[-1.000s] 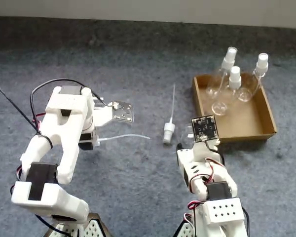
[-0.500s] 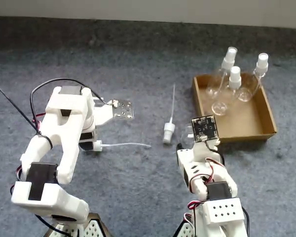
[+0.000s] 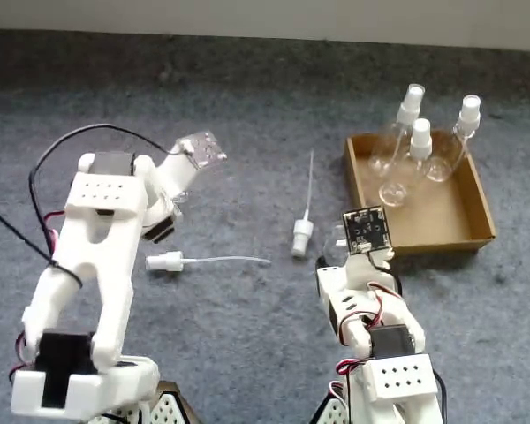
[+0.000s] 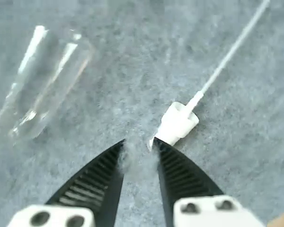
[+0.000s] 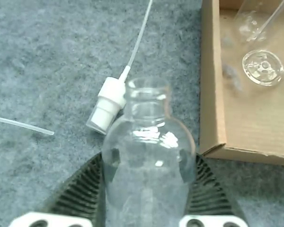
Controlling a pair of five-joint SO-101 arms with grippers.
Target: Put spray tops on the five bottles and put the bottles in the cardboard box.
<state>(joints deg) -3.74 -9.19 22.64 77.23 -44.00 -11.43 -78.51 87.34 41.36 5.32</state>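
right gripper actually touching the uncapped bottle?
Touching. Right wrist view: the right gripper clamps the uncapped bottle, jaws pressed against both sides.

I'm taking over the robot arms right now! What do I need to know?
Left gripper: nearly shut and empty above the carpet, beside a loose spray top. A clear bottle lies nearby.
Right gripper: shut on an uncapped bottle, near the other loose spray top and the cardboard box.
Done: three capped bottles are in the box.
Left: fit tops on the two bottles outside the box, then box them.
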